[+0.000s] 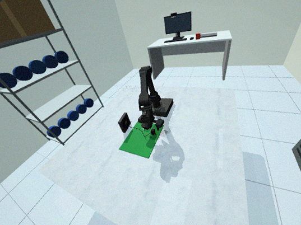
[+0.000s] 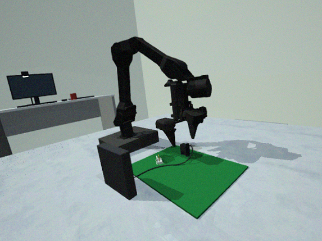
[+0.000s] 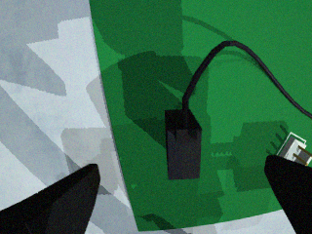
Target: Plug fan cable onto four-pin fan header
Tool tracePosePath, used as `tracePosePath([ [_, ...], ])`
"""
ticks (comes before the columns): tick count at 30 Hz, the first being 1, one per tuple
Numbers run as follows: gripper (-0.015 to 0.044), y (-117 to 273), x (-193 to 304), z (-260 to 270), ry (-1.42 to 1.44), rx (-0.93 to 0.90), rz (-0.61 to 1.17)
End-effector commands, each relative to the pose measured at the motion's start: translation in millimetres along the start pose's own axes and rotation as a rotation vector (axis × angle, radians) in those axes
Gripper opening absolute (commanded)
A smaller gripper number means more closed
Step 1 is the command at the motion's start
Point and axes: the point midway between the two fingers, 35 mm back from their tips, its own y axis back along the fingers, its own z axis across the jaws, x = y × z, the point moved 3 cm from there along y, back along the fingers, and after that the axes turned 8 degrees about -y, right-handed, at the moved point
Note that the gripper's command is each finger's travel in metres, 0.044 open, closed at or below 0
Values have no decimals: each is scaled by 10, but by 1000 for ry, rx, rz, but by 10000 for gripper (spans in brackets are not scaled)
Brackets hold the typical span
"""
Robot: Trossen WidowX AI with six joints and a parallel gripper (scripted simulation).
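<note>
The black plug (image 1: 153,131) (image 2: 184,149) (image 3: 183,153) stands on the green board (image 1: 134,146) (image 2: 196,192) (image 3: 263,24), close to one edge and away from the header. Its black cable (image 2: 159,166) (image 3: 267,64) rises from its top and runs to the square black fan (image 1: 124,122) (image 2: 116,170). The white four-pin header (image 2: 159,160) (image 3: 293,146) is bare; in the wrist view the right finger partly hides it. My gripper (image 1: 153,127) (image 2: 183,141) (image 3: 184,169) is wide open and empty, with its fingertips above the plug, one to either side in the wrist view.
The fan stands upright beside the board. The arm's base (image 1: 164,107) (image 2: 142,137) is behind the board. A shelf rack (image 1: 53,106) and a desk (image 1: 189,40) (image 2: 53,120) stand in the background.
</note>
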Motion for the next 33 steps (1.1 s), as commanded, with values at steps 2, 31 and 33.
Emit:
tracePosePath([
  [2,440,-101,18,-5,4,2,9],
  [31,230,-344,18,-9,0,2,4],
  [33,177,-344,18,-9,0,2,4],
])
